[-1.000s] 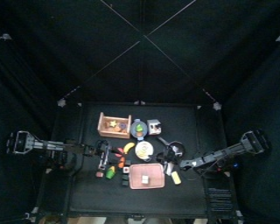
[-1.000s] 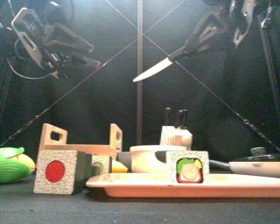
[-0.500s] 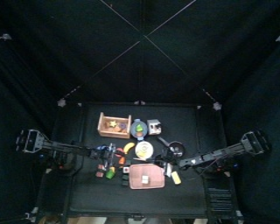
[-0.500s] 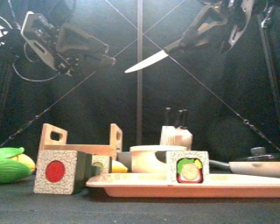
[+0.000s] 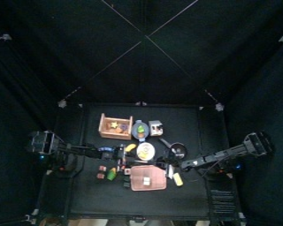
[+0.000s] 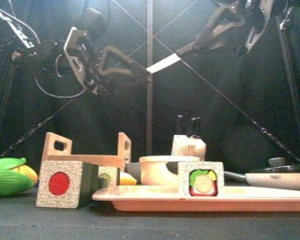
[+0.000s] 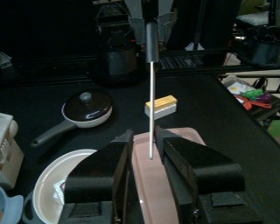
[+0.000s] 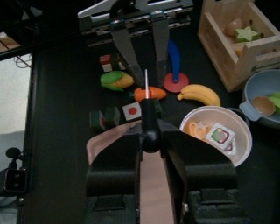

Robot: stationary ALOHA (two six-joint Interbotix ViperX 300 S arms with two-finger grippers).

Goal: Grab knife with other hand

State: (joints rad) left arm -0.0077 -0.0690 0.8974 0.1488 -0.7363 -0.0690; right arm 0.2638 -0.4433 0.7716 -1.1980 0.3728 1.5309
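Observation:
The knife hangs high above the table, black handle to the right, blade pointing left. My right gripper is shut on the handle, which shows between its jaws in the right wrist view. My left gripper is at the blade's tip. In the left wrist view the thin blade runs edge-on between the left gripper's open jaws, which stand apart on either side of it. The right gripper shows at the far end of the knife there.
Below on the table stand a pink tray with a sushi block, a wooden crate, a red-dotted block, a white knife block, a pan and a green toy.
My left gripper has moved to the right up to the knife, and the blade tip now lies between its jaws. The right gripper has kept hold of the handle and tilted the knife flatter.

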